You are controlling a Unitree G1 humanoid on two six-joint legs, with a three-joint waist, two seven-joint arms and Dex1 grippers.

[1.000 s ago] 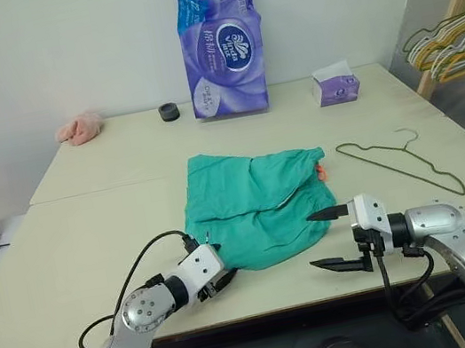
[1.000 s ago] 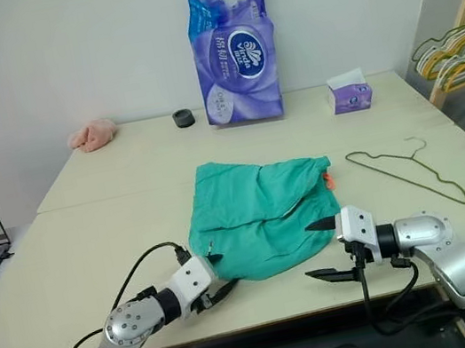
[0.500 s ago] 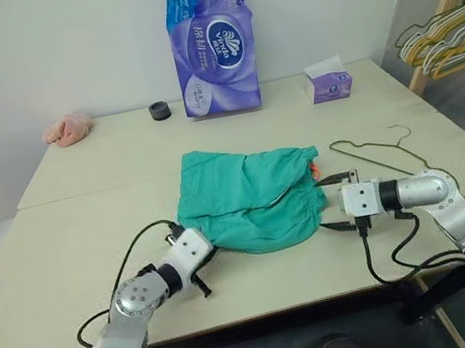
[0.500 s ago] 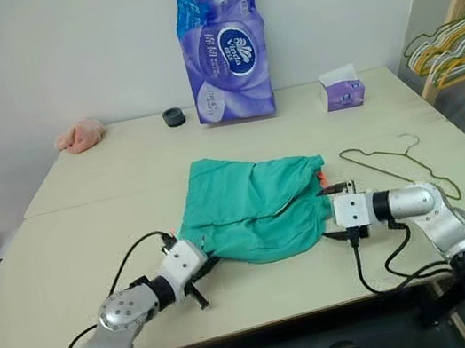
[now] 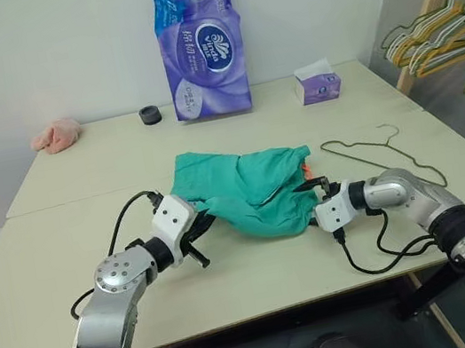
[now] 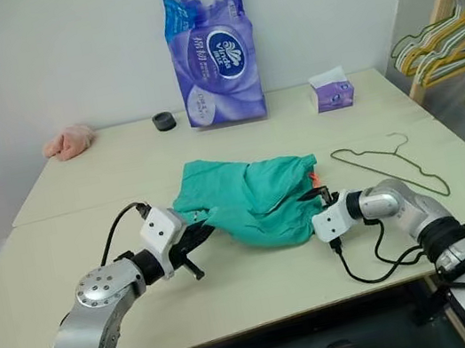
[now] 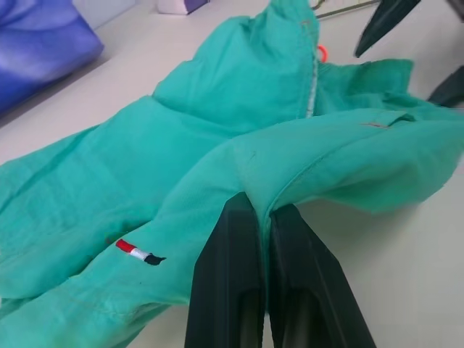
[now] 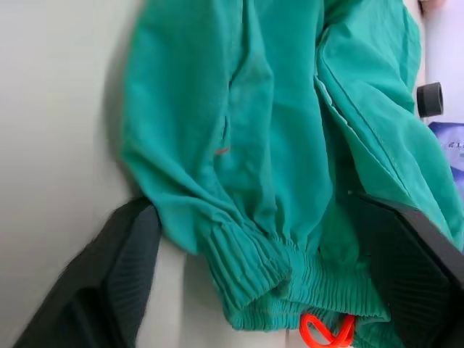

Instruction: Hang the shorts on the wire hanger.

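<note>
Cream bench carrying teal shorts at centre; left end effector pinching their near hem, right end effector spreading around the waistband; olive wire hanger lying just beside, rightward.

Arms: silver-grey metal shells with round joints, black bands between the segments.
Wrists: white boxy blocks behind each gripper.
Cables: black leads looping loose from both forearms.
Left gripper: two smooth black fingers.
Right gripper: black fingers with ribbed pads.
</note>
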